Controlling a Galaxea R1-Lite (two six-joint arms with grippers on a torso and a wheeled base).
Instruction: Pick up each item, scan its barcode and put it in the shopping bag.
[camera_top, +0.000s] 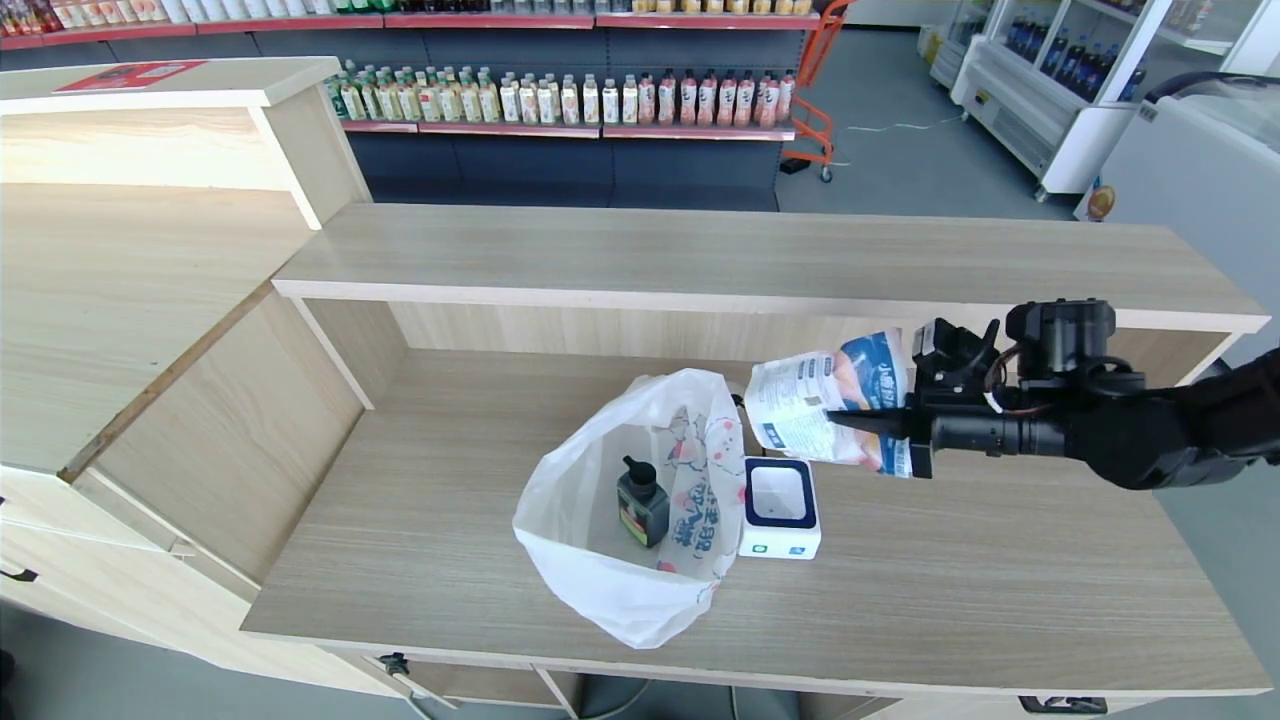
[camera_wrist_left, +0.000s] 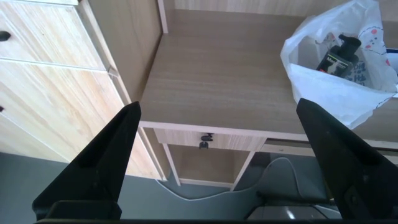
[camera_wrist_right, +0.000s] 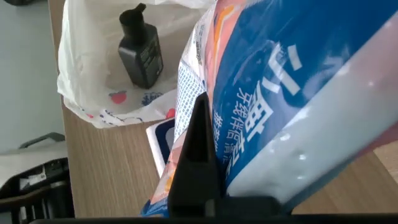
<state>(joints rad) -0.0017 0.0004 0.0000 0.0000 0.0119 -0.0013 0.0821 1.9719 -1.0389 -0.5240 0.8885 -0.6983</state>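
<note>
- Handling the packet (camera_top: 835, 405) looks easy on weight. It is reading as a light, puffy foil pouch that is soft and crinkly. Its glossy skin is likely slipping under a loose pinch, and whatever is inside may be crushing under a hard one.
- Taking hold near a sealed edge seems the safest choice, since the flat seam is giving the fingers something firm while the printed back is staying free for scanning.
- The right pincer (camera_top: 872, 425) is doing roughly that. It is closing on the packet's side, with one dark finger (camera_wrist_right: 199, 155) lying across the printed face. The pouch is sticking out beyond the fingertips, clear of the counter (camera_top: 1000, 580).
- The right arm is reaching in level from the robot's right, with its wrist roughly horizontal.
- The scanner (camera_top: 780, 505) is sitting below the held packet, just past the fingertips.
- The shopping bag (camera_top: 590, 560) is lying open farther out in the same direction, touching the scanner's far side. A dark pump bottle (camera_top: 642, 500) is standing inside it.
- The left pincer (camera_wrist_left: 217, 109) is hanging with its fingers spread wide and gripping nothing. It is sitting high off the counter's near edge, well apart from the bag.
</note>
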